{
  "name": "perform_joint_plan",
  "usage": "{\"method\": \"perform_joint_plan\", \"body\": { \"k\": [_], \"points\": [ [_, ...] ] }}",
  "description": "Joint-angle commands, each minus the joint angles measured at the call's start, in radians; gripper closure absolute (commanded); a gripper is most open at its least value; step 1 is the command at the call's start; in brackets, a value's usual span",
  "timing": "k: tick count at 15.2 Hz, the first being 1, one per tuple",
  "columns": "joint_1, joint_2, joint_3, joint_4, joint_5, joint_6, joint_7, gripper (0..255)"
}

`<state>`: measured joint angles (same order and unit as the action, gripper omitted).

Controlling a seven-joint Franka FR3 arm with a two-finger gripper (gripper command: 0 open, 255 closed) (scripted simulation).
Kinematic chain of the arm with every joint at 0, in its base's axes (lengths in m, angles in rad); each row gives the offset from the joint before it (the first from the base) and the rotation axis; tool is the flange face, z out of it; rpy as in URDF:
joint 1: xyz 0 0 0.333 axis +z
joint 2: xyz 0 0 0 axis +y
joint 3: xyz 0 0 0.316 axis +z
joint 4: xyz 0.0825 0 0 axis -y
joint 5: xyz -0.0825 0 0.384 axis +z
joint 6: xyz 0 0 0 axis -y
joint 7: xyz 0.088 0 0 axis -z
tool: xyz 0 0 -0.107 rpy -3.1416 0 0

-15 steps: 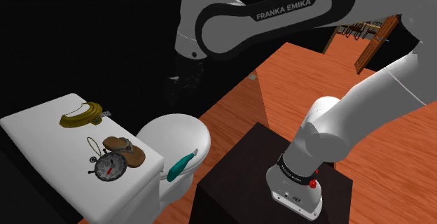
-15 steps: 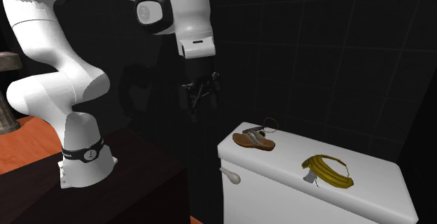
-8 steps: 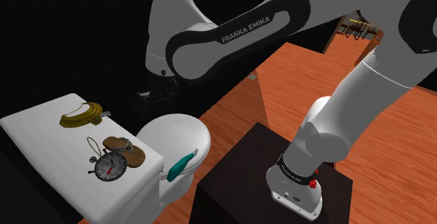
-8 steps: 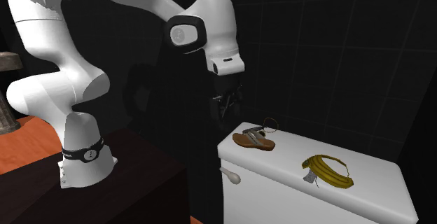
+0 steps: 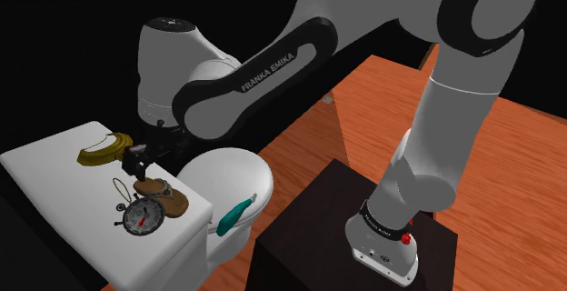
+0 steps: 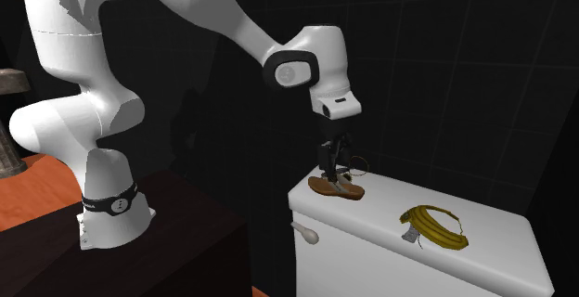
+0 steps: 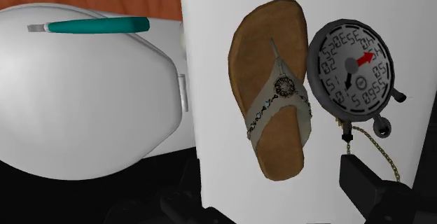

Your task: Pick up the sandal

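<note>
The sandal [image 7: 274,82] lies flat on the white surface [image 7: 210,61], which is the smooth top of a toilet tank. The sandal is brown and long, with a round toe. A pale strap with a little round button and a tiny chain runs across it. Right beside it sits a round grey stopwatch [image 7: 350,67] with a thin gold chain [image 7: 371,144]. The black claw [image 6: 332,168] hangs close over the sandal. Its two fingers are spread apart and pinch nothing. A long teal toothbrush [image 7: 91,26] rests on the round white toilet lid [image 7: 77,103]. A bent yellow thing [image 6: 434,226] lies farther along the surface.
</note>
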<state>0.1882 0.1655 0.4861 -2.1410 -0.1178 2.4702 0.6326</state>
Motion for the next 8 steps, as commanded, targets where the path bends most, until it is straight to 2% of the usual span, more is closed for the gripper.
{"method": "perform_joint_plan", "body": {
  "k": [1,8],
  "points": [
    [0.031,0.078,-0.008,0.064,-0.065,0.015,0.062,0],
    [0.053,0.142,-0.036,0.043,-0.119,0.092,0.1,0]
  ]
}}
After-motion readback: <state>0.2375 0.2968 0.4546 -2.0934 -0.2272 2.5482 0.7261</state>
